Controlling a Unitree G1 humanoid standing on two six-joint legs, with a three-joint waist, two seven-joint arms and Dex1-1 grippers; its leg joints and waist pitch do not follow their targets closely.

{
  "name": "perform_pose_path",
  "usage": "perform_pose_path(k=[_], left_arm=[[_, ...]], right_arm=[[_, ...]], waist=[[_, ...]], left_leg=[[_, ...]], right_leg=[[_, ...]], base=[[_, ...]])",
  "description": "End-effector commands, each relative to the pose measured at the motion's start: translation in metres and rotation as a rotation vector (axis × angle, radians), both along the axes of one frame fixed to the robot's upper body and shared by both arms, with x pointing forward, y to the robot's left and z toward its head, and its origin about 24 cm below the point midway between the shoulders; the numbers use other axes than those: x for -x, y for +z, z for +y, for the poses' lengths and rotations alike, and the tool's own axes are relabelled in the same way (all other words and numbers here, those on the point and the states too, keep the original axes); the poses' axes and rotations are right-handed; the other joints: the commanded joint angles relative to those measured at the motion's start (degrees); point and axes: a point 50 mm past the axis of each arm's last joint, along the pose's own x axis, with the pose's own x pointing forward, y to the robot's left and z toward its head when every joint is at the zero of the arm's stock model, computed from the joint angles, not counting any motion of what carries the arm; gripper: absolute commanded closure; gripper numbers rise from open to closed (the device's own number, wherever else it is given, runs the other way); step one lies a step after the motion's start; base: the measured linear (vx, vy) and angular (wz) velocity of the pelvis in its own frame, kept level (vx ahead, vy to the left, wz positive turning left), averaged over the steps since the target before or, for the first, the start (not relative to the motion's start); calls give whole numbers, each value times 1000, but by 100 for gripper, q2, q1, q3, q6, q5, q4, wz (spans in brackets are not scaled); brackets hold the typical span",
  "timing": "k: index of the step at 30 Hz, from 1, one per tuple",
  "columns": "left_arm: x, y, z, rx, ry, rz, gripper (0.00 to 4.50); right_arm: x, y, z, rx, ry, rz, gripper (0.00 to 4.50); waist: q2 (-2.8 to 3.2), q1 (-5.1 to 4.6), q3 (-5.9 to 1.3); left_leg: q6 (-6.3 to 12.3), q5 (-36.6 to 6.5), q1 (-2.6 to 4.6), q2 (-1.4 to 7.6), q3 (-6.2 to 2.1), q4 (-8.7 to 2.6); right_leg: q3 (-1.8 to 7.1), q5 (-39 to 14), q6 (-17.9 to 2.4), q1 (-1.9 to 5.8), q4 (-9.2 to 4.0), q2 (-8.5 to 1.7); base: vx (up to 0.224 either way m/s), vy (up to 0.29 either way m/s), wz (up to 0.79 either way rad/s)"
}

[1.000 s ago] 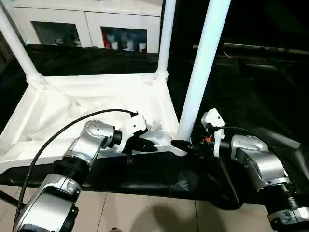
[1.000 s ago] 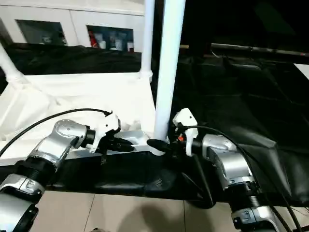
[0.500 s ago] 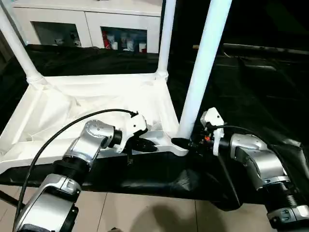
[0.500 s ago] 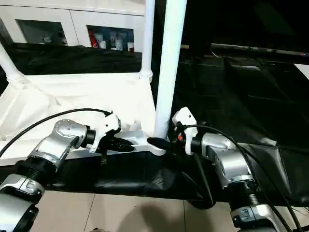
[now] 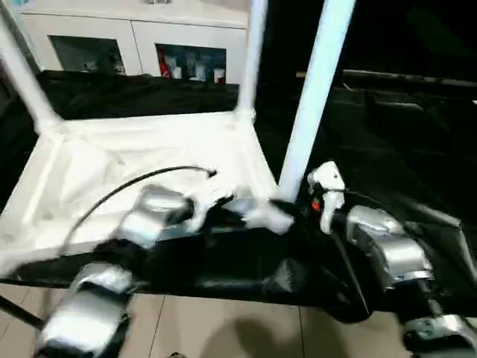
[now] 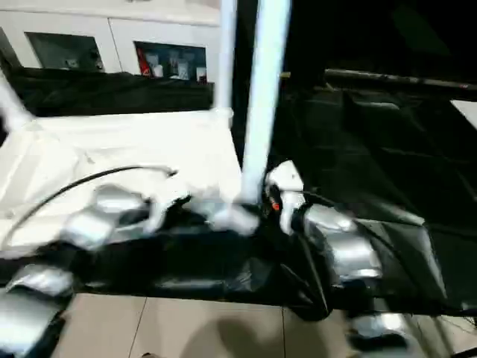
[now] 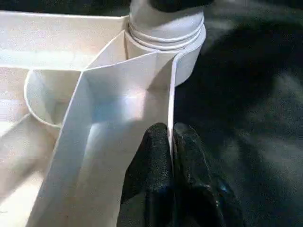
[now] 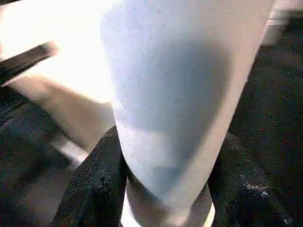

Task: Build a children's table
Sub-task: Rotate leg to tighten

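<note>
Left end effector [image 7: 171,142] pinches the tabletop's rim [image 7: 171,94] (wrist view), right end effector [image 8: 165,189] straddling the leg [image 8: 175,94], grip unclear.

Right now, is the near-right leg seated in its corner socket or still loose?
Seated, as far as shows: the leg stands upright with its base inside the ringed corner socket of the upturned table top. How tight it sits cannot be told.

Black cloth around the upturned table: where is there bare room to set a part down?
Bare black cloth lies on the robot's right of the near leg, back to the rail. The tabletop underside between the legs is open too. Crowded: the near corner socket, where the left gripper and right gripper grip.
</note>
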Motion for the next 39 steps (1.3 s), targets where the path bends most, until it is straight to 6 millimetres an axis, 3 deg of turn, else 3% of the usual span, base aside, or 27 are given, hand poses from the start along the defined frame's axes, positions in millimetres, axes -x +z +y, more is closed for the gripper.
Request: perform_pose_path(k=[1,4,11,12,19,21,24,25,26,27,29,31,32,36,38,39], left_arm=[[-11,7,-14,72,142,-72,450],[-16,13,-33,90,166,-109,450],[-15,12,-34,87,114,-140,450],[-15,12,-33,88,107,-142,450],[-14,12,-33,118,80,-156,450],[-13,14,-34,133,63,-164,450],[-13,18,-36,179,48,-173,450],[-12,20,-36,203,31,-162,450],[-12,20,-36,203,30,-162,404],[-12,21,-35,212,21,-156,393],[-11,26,-34,264,7,-145,393],[-10,36,-31,326,-6,-138,373],[-9,38,-28,331,-14,-139,357],[-1,39,-1,215,-61,-132,350],[8,38,14,150,-83,-109,311],[8,38,14,150,-83,-109,311]], right_arm=[[6,-26,13,26,-74,114,256],[0,-24,29,-27,-220,125,257],[-4,-14,29,-45,-248,66,257],[-3,-13,29,-60,-240,63,201],[1,-6,15,-60,-277,9,150],[4,0,9,-75,-255,-4,125],[11,6,-2,-77,-176,-23,125],[15,9,-9,-73,-145,-29,125],[15,9,-9,-73,-145,-30,117],[17,10,-12,-74,-133,-31,117],[23,13,-19,-78,-83,-34,117],[32,17,-22,-70,4,-40,117],[35,18,-24,-64,31,-37,117],[47,24,-31,-84,109,-19,117],[53,25,-29,-109,152,-3,117],[53,25,-29,-109,152,-3,146]], waist=[[-87,-2,-292],[-70,-4,-284],[-59,4,-303],[-56,9,-298],[-67,18,-285],[-76,31,-282],[-64,55,-285],[-56,77,-293],[-71,89,-311],[-78,93,-318],[-57,142,-381],[-55,159,-373],[-88,157,-366],[-69,98,-335],[-69,61,-308],[-52,73,-313]], left_leg=[[32,-1411,120,271,-139,-420],[-38,-1642,155,269,-162,-449],[82,-1468,120,270,-157,-450],[95,-1451,114,269,-158,-451],[114,-1504,102,280,-166,-471],[129,-1523,107,281,-163,-470],[186,-1468,102,297,-168,-468],[220,-1366,104,299,-157,-455],[286,-1184,72,294,-155,-434],[320,-1080,54,286,-156,-427],[511,-635,55,291,-135,-357],[689,-335,11,308,-137,-333],[761,-398,15,300,-120,-316],[786,-664,22,319,-127,-342],[596,-924,46,327,-119,-375],[520,-960,56,355,-139,-390]], right_leg=[[203,-1599,-1163,180,-496,-325],[211,-1959,-1005,150,-556,-340],[213,-1379,-1041,190,-515,-330],[212,-1375,-1049,194,-517,-336],[210,-1597,-982,184,-540,-344],[214,-1644,-937,185,-549,-342],[219,-1548,-937,193,-542,-352],[217,-1343,-972,202,-529,-341],[216,-997,-1038,224,-477,-338],[209,-857,-1067,238,-463,-341],[204,-58,-1331,245,-364,-356],[176,590,-1543,261,-276,-327],[173,674,-1587,256,-275,-324],[180,189,-1537,256,-319,-329],[182,-375,-1455,223,-383,-312],[185,-440,-1451,239,-363,-336]], base=[[0,0,0],[0,0,0],[0,0,0],[0,0,0],[0,0,0],[0,0,0],[0,0,0],[0,0,0],[0,0,0],[0,0,0],[0,0,0],[0,0,0],[0,0,0],[0,0,0],[0,0,0],[0,0,0]])
